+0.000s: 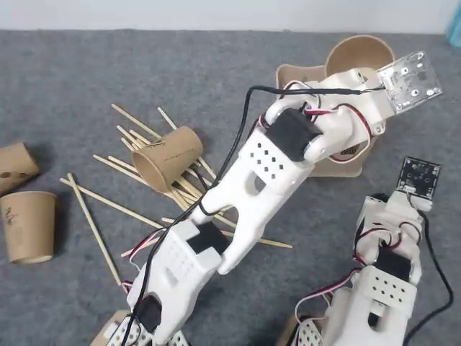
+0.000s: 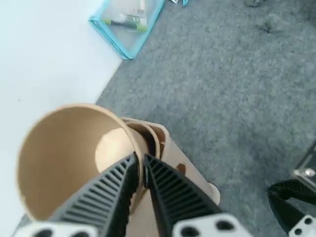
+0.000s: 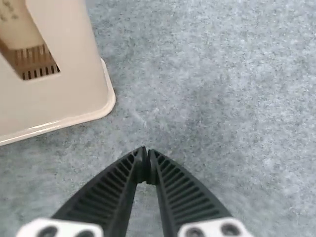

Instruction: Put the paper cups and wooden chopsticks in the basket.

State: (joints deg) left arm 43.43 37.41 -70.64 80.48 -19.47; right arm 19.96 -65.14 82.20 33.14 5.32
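While the left hand (image 2: 139, 160) pinches a paper cup (image 2: 59, 153), seemingly over the basket (image 2: 195, 177), the right hand (image 3: 146, 154) sits pressed together.

we can read no text anywhere; the dark print on the paper cup (image 1: 29, 225) is too small.

Five paper cups (image 1: 170, 158) (image 1: 358, 54) (image 1: 29, 225) (image 1: 14, 166), one basket (image 1: 294, 74), a scattered heap of wooden chopsticks (image 1: 94, 229), more than ten but too crossed for an exact count, two robot arms (image 1: 252, 180) (image 1: 385, 288), one clear box with blue edges (image 2: 129, 24)
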